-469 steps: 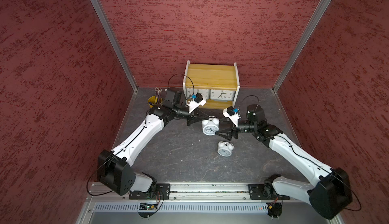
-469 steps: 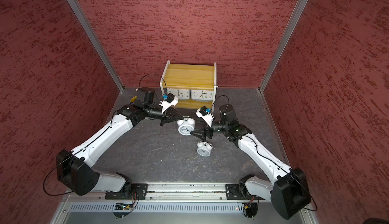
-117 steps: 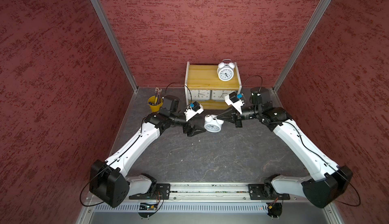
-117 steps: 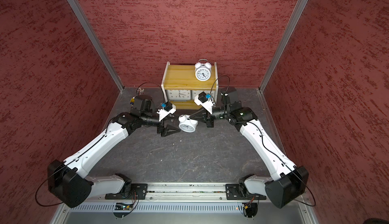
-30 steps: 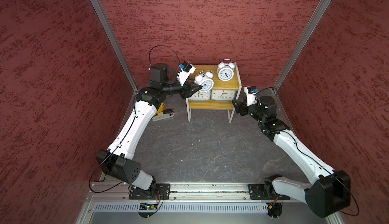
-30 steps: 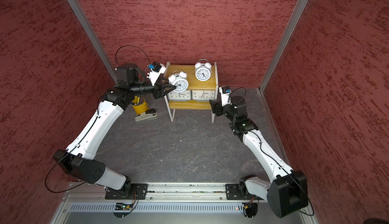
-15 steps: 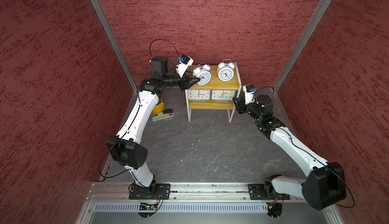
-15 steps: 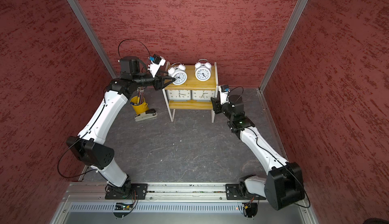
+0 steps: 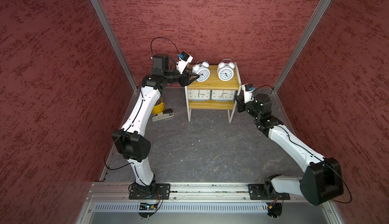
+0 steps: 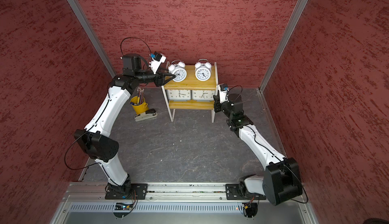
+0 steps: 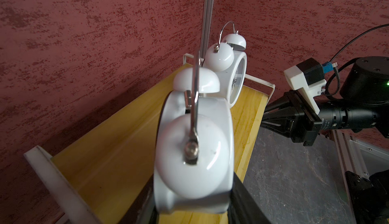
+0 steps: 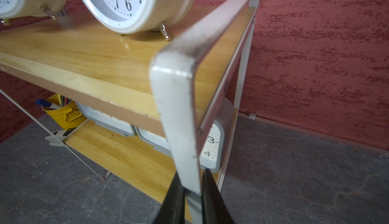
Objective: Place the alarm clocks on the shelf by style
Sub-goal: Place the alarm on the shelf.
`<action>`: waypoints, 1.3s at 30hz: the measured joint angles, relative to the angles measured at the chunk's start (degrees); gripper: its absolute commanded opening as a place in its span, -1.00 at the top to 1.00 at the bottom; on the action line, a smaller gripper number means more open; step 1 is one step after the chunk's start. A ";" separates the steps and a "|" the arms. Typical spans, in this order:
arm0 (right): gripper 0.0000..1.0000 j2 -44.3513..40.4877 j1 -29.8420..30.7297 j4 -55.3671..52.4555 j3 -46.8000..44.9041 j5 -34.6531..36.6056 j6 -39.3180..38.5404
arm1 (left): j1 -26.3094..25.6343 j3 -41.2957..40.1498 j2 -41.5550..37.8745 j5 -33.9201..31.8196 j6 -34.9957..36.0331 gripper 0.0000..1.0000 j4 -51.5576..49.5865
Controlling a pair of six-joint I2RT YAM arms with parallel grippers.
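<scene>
Left of the shelf point(image 9: 212, 84), a cup point(image 10: 139, 105) and stapler point(image 10: 145, 115) are sitting side by side. The left gripper point(image 9: 195, 77) is reaching over the shelf's left end, fingers point(image 11: 242, 199) pinching a bell clock point(image 9: 201, 73) whose feet are probably touching the top board. A second bell clock point(image 9: 225, 73) is standing toward that board's right end. Two grey clocks point(image 9: 199, 94) are sitting on the lower board. The right gripper point(image 12: 192, 188) is pinching the shelf's front right leg.

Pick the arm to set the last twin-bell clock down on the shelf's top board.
Left. The left hand grips that twin-bell clock at the top board, beside the other twin-bell clock. The right hand is clamped on a frame leg of the shelf.
</scene>
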 measured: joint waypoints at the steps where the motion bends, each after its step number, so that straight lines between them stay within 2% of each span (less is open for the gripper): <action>1: 0.76 0.02 -0.07 0.00 0.00 -0.04 -0.31 | 0.04 0.35 0.44 0.13 0.00 0.33 -0.15; 9: 0.80 0.02 -0.15 -0.02 0.00 -0.70 -1.40 | 0.22 1.73 2.62 1.75 0.02 0.28 -0.66; 12: 0.80 0.02 -0.17 0.00 0.00 -0.90 -1.51 | 0.22 1.90 2.80 2.34 0.02 0.17 -1.16; 19: 0.76 0.02 -0.20 -0.02 0.00 -1.20 -1.55 | 0.24 2.25 2.80 2.49 0.83 -0.69 -1.46; 23: 0.75 0.02 -0.24 -0.04 0.00 -1.33 -1.55 | 0.24 2.40 2.80 2.03 0.76 -0.87 -1.44; 30: 0.74 0.02 -0.28 -0.04 0.00 -1.62 -1.55 | 0.20 2.43 2.75 -1.05 2.08 -0.90 -1.44; 39: 0.74 0.07 -0.31 -0.02 0.00 -2.05 -1.55 | -0.59 1.62 1.33 -6.73 5.22 -0.77 -1.46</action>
